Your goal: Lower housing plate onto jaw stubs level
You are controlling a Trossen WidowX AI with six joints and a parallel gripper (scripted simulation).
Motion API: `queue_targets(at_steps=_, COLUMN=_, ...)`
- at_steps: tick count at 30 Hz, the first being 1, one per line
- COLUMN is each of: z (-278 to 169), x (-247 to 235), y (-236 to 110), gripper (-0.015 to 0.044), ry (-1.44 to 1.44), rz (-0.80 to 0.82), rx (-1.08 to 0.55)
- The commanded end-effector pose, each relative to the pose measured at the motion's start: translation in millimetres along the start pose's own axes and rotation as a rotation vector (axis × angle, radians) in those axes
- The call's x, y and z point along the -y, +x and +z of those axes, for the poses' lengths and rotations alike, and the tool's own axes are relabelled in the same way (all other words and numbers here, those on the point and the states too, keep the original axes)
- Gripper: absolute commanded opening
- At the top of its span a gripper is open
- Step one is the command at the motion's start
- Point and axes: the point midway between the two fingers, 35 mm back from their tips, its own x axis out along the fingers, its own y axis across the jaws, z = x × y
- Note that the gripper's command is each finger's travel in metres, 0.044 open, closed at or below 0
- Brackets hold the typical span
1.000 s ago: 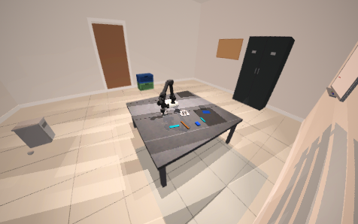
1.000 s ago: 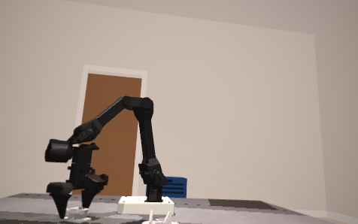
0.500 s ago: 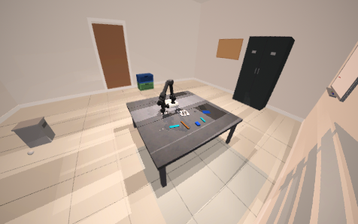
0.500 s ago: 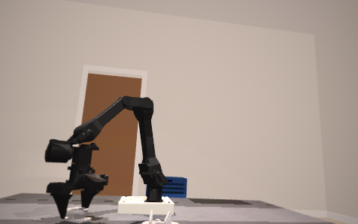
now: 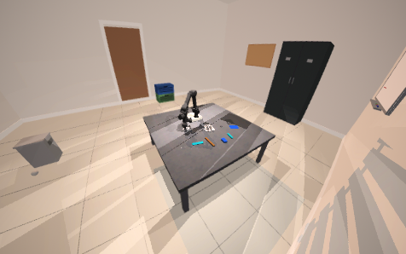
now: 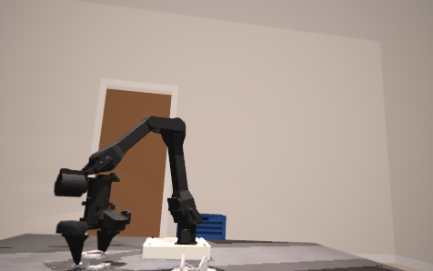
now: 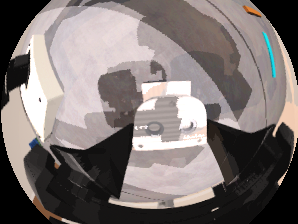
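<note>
The white housing plate [image 7: 171, 107] has a rounded far edge and two round holes. My gripper [image 5: 187, 128] [image 6: 90, 257] [image 7: 168, 124] is shut on it, with one dark finger at each side edge, low over the table. A pale rectangular piece [image 7: 179, 87] shows just beyond the plate's rounded edge in the wrist view; whether they touch is unclear. The white assembly with the jaws [image 5: 208, 127] [image 6: 195, 267] stands apart from my gripper, and upright prongs show on it in the exterior view. Its pins and stubs are too small to make out.
The arm's white base [image 6: 176, 251] [image 7: 40, 95] stands behind. On the dark table [image 5: 183, 170] lie cyan strips [image 5: 197, 143] [image 5: 229, 135], an orange bar [image 5: 209, 141], a small blue block [image 5: 223, 140] and a flat blue piece [image 5: 234, 127].
</note>
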Motion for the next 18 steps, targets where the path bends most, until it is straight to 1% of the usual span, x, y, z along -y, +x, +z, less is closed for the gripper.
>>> queue_targets(at_steps=1, z=0.0, x=0.0, y=0.0, gripper=0.0351, ry=0.0, rz=0.0, rx=0.0)
queue_targets(at_steps=4, z=-0.3, x=0.6, y=-4.5, gripper=0.0351, ry=0.0, rz=0.0, rx=0.0)
queue_targets(at_steps=18, z=-1.0, x=2.3, y=-48.7, gripper=0.0351, ry=-0.002, rz=-0.002, rx=0.003)
